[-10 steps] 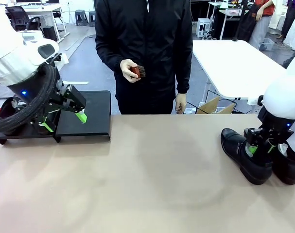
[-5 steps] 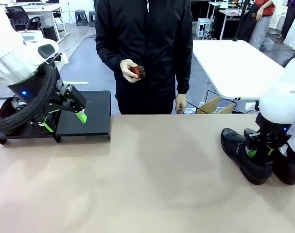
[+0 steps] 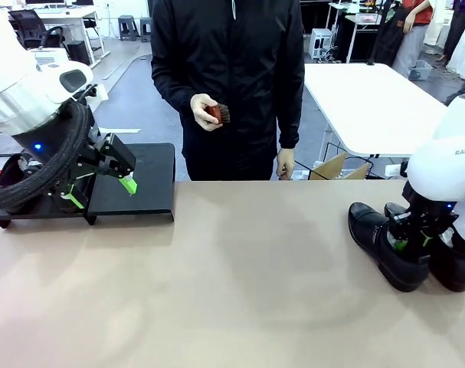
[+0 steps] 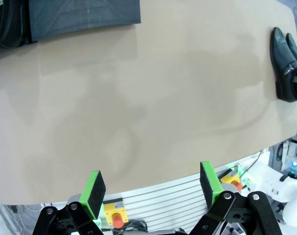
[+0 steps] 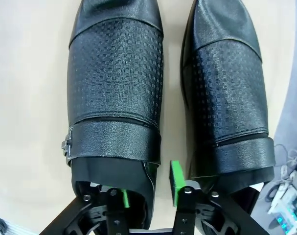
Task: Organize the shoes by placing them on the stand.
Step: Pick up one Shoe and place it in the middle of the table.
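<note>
The stand [image 3: 148, 178] lies at about 10 o'clock on the table [image 3: 240, 268], against its far edge. The left gripper [image 3: 102, 192] hangs high on the robot's side of the stand with its green pads spread wide and nothing between them. Two black shoes stand side by side at about 4 o'clock, close to the right edge and well apart from the stand. Their toes point roughly toward 11 o'clock and their heels toward the robot. The right gripper [image 5: 149, 188] is down at the heel end of the inner shoe [image 5: 116, 73]. One finger is inside its opening, and the other is in the gap next to the outer shoe [image 5: 226, 73], so the jaws straddle the collar wall. The pads look close to that wall, but I cannot tell whether they already press on it. At 12 o'clock a person in a dark jacket stands behind the table, one hand [image 3: 201, 110] holding a small reddish-brown brush [image 3: 219, 114] at waist height.
</note>
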`<move>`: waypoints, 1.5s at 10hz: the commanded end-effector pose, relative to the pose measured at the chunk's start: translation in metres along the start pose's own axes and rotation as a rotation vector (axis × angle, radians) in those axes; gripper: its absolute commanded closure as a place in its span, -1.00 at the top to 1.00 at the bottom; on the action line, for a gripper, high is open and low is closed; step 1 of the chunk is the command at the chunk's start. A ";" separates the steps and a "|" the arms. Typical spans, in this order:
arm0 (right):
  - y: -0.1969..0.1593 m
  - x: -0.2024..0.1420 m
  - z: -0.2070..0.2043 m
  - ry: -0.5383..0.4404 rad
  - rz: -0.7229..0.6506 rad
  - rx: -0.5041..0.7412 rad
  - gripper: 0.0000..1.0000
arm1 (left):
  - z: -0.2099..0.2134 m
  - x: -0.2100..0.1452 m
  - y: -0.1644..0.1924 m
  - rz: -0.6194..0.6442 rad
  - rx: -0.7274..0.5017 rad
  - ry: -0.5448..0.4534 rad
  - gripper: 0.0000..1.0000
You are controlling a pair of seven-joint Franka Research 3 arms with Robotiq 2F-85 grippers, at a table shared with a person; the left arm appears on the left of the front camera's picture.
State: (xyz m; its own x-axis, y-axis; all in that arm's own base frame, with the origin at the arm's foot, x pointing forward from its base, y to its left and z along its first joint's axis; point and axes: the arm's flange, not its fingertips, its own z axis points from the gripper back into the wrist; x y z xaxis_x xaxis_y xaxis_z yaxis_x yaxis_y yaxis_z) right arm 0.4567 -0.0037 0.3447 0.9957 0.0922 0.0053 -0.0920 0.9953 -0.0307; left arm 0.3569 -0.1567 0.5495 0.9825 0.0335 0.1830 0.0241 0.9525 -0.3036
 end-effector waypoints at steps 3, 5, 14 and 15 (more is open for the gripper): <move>-0.008 -0.004 -0.017 -0.006 0.047 -0.011 -1.00 | 0.001 0.000 0.002 -0.012 0.006 0.001 1.00; -0.010 -0.006 -0.017 -0.006 0.045 0.004 -1.00 | 0.001 0.000 0.002 -0.012 0.006 0.001 1.00; 0.160 -0.084 0.111 -0.051 -0.001 0.204 -1.00 | 0.001 0.000 0.002 -0.012 0.006 0.001 1.00; 0.208 -0.091 0.102 -0.036 -0.021 0.214 -1.00 | 0.001 0.000 0.002 -0.012 0.006 0.001 1.00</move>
State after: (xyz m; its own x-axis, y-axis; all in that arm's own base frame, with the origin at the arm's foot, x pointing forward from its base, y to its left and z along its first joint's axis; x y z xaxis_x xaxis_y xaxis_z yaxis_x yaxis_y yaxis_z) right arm 0.3394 0.1663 0.4515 0.9925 0.1055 0.0620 -0.1142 0.9806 0.1596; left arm 0.3569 -0.1570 0.5495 0.9826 0.0329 0.1828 0.0246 0.9525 -0.3034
